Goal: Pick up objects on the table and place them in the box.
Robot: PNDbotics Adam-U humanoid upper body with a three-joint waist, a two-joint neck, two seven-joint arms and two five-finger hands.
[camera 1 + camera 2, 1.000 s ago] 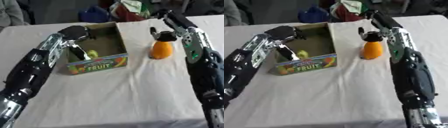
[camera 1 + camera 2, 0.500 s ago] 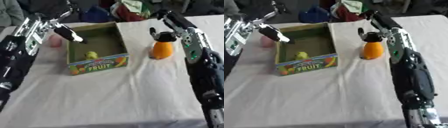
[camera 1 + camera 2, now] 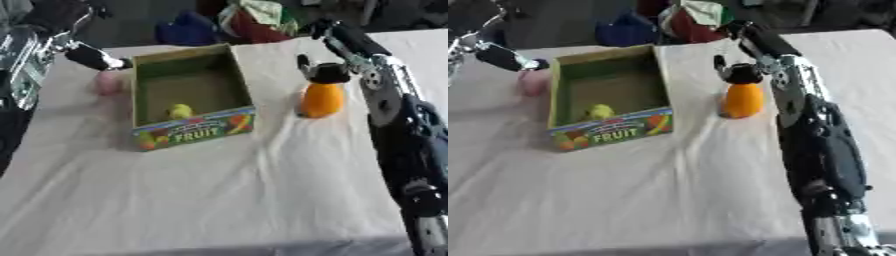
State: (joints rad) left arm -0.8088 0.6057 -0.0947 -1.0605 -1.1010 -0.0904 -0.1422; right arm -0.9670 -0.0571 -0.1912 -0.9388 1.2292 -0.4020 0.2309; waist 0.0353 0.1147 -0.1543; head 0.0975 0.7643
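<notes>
An open cardboard box point(image 3: 194, 131) with FRUIT printed on its front stands left of centre on the white cloth. A small yellow-green fruit point(image 3: 180, 110) lies inside it near the front wall. A pink object point(image 3: 108, 82) sits on the cloth just outside the box's left wall. My left hand point(image 3: 94, 57) hangs above it, fingers straight, holding nothing. An orange, pear-shaped object point(image 3: 321, 100) stands upright to the right of the box. My right hand point(image 3: 325, 73) hangs above its top with the fingers not closed round it.
Beyond the table's far edge lie a blue bag point(image 3: 187, 31) and a red and green bundle point(image 3: 260, 20). My right arm point(image 3: 815, 130) runs along the table's right side. Bare white cloth point(image 3: 227, 200) covers the front half.
My left hand has come out of the box and swung up and to the left, over the pink object. The yellow-green fruit stays in the box. My right hand has held still above the orange object.
</notes>
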